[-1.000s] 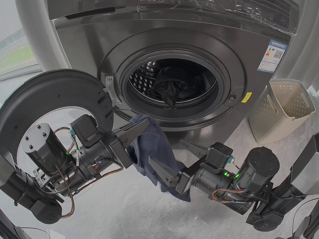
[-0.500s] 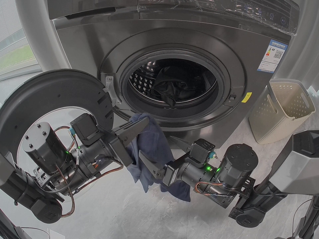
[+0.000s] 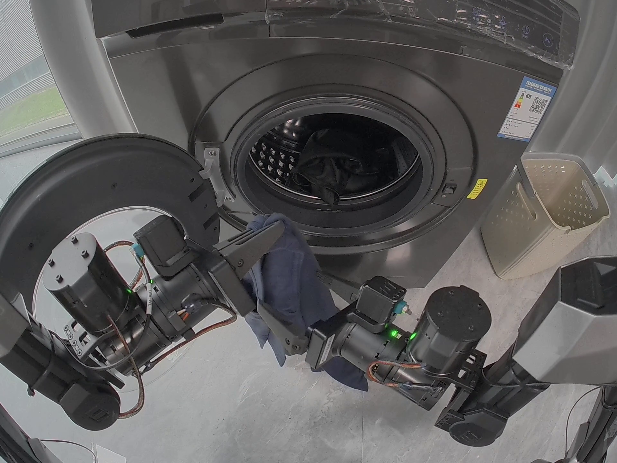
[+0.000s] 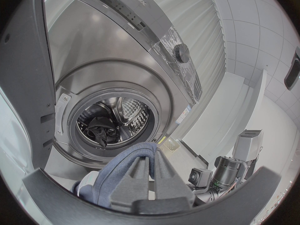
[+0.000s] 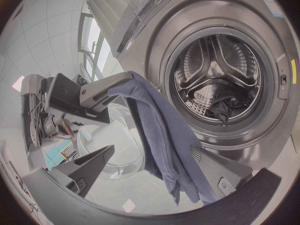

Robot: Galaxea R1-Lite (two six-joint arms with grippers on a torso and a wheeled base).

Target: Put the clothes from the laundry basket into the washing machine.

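Transfer step in hand: left gripper (image 3: 273, 229) clamped on blue garment (image 3: 289, 278), which hangs just below the washer (image 3: 450, 162) opening, outside the drum. Right gripper (image 5: 150, 150) spread wide, jaws either side of hanging cloth, not pinching. Dark garment (image 3: 328, 165) lies inside. Next prob. needs: lift cloth over rim, push in, release; hem may snag.

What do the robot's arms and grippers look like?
The left arm and right arm are dark grey and black, with round, can-shaped joints, thin orange-brown cables looping outside and tiny green lights. The left gripper and right gripper each have two long, pointed, wedge-shaped dark fingers.
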